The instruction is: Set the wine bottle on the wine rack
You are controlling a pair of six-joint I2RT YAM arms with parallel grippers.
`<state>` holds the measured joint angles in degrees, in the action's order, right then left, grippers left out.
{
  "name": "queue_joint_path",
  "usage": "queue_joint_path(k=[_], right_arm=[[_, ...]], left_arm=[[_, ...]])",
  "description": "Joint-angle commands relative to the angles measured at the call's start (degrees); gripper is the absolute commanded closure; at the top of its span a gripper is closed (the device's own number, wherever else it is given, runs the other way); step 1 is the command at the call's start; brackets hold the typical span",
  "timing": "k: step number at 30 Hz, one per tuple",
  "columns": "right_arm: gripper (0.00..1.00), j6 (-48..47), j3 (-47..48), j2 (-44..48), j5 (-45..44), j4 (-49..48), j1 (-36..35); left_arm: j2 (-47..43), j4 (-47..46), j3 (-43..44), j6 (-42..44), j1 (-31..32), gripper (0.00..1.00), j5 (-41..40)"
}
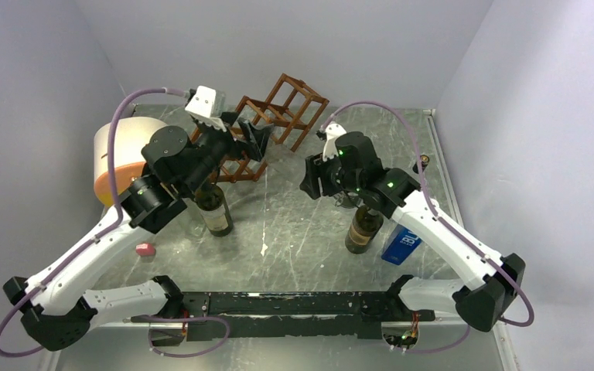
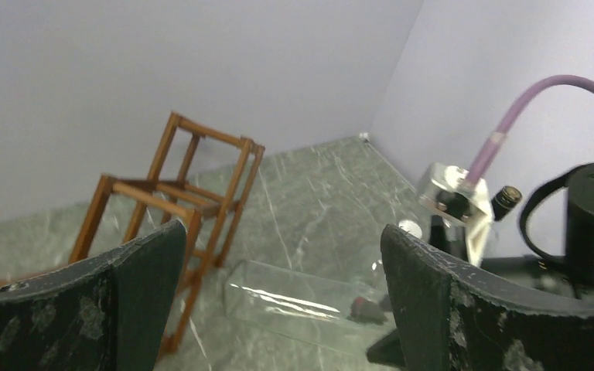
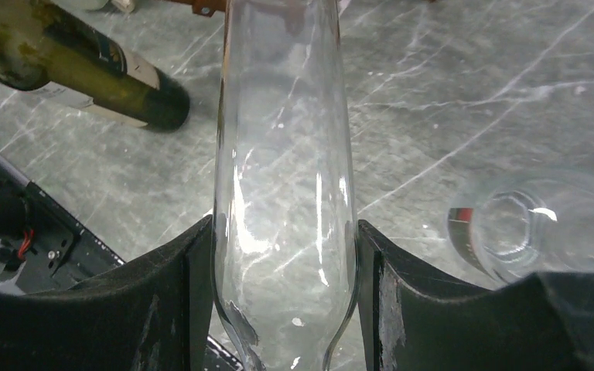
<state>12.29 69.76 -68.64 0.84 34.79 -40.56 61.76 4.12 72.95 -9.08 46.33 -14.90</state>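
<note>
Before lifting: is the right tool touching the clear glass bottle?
Touching. Right wrist view: right tool, fingers flush against both sides of the clear glass bottle.

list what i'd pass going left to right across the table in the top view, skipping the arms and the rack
cream-and-orange cylinder → small pink thing → dark green bottle → brown bottle → blue container

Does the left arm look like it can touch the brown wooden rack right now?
Probably not. The left gripper is open but well above the wine rack, and the left wrist view shows nothing between them.
</note>
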Motion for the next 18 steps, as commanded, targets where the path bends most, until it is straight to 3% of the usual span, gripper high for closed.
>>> queue_joint_path(k=[1,9,18], right_arm=[[1.00,0.1,-0.9,-2.0,6.7,-7.2,-0.1],[1.00,0.4,-3.4,-6.3,5.4,-10.9,-2.5],[1.00,2.9,-3.3,-14.0,0.2,-15.7,-4.0]], left_arm=[[-3.4,12.5,0.7,-8.3,0.1,0.01,-0.6],[-10.5,20.2,-0.5,-6.9,0.0,0.01,-0.5],[-9.3,21.6,-0.3,-6.1,0.0,0.01,-1.7]])
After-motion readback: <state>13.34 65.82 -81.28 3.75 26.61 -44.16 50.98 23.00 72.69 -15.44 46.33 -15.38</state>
